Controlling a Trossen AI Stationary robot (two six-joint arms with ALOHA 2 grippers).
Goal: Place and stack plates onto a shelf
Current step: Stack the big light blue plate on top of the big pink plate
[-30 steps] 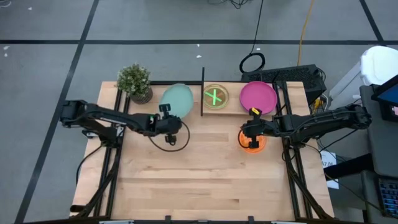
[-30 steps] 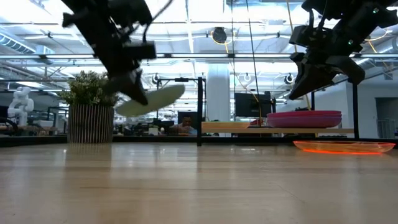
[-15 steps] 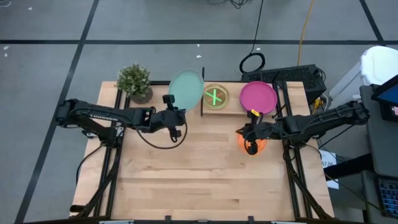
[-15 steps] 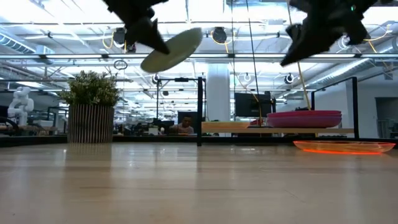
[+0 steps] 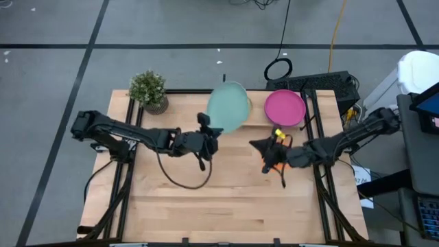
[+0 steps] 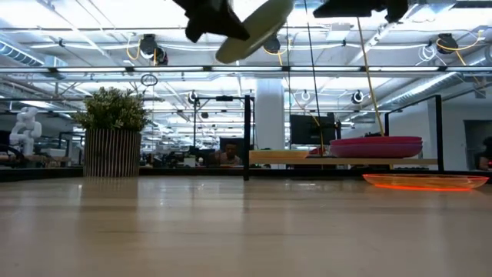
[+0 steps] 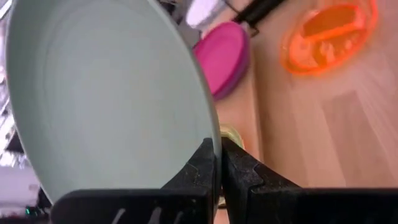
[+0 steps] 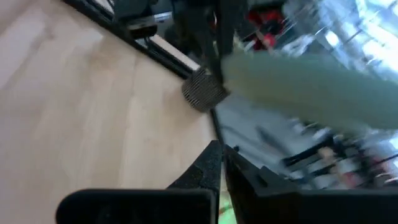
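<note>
We're looking at a light-wood table (image 5: pixel 226 199) with visible plank grain, and a leafy plant (image 5: pixel 148 89) in a ribbed pot sitting at the far left corner. The left gripper (image 5: pixel 211 137) is hanging over the middle of the table, fingers pinching the rim of the teal plate (image 5: pixel 228 108), a smooth, matte, opaque round dish with a shallow raised lip. It's up in the air and tilted, the gripped edge lower and the far edge higher, reaching out toward the shelf (image 5: pixel 258 121) at the back. In the low view the plate (image 6: pixel 254 29) is showing as a thin slanted oval, climbing to the right. Further right, the magenta plate (image 5: pixel 285 107) is lying flat on the shelf, opaque and glossy. Just in front of it, a see-through orange plate (image 7: pixel 328 36) is sitting flat on the table, glowing at the rim in the low view. The right gripper (image 5: pixel 259 145) is raised above that orange plate, pointing left toward the other arm, fingers pressed together and holding nothing.
</note>
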